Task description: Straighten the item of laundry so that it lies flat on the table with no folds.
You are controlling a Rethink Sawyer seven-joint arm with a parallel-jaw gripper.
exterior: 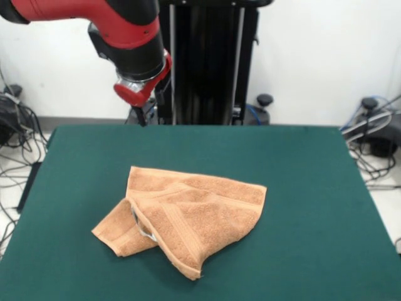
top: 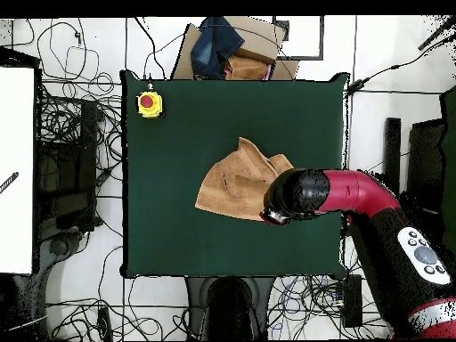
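Lying folded on the table (exterior: pixel 313 188), the towel (exterior: pixel 188 213) shows no readable tag; gripper (exterior: pixel 143 116) state unclear.

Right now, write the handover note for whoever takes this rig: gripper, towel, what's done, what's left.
Gripper: raised above the table, clear of the towel, holding nothing visible; whether it is open or shut cannot be seen.
Peach-orange towel: near the middle of the green table, crumpled, with one corner folded over and a flap sticking out to one side; small tag visible at the fold.
Done: nothing that shows; the towel is not flat.
Left: unfold the doubled corner and spread the towel flat with no folds.
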